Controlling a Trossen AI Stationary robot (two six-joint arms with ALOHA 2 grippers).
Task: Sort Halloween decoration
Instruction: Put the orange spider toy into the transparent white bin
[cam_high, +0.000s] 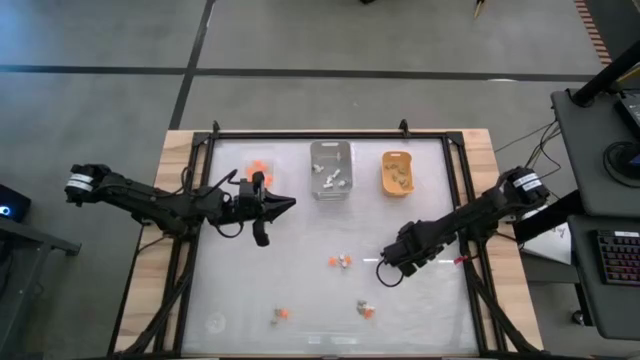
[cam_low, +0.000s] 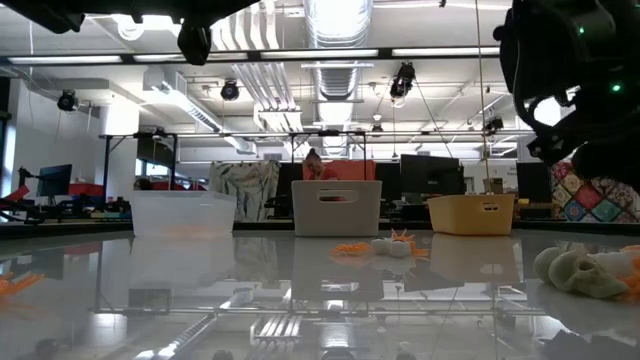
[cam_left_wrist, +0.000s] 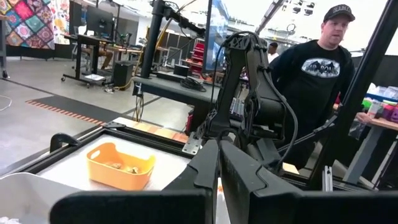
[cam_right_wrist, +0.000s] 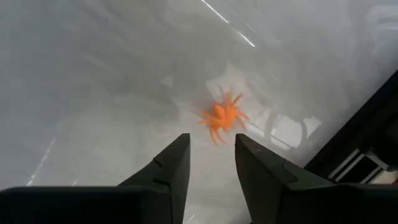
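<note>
Halloween decoration: an orange spider is seen lying on the white tabletop just ahead of the right claw, untouched; other trinkets are scattered nearby, toward the tabletop's middle. Right claw: fingers parted, nothing held. Left claw: closed, empty, held just beside the clear tray. The grey tray and yellow tray are ranged beside the clear tray.

Grey floor w/ dark seam lines; open lab behind — ceiling strip lights, ducts, desks w/ monitors. Person in black tee stands nearby.
</note>
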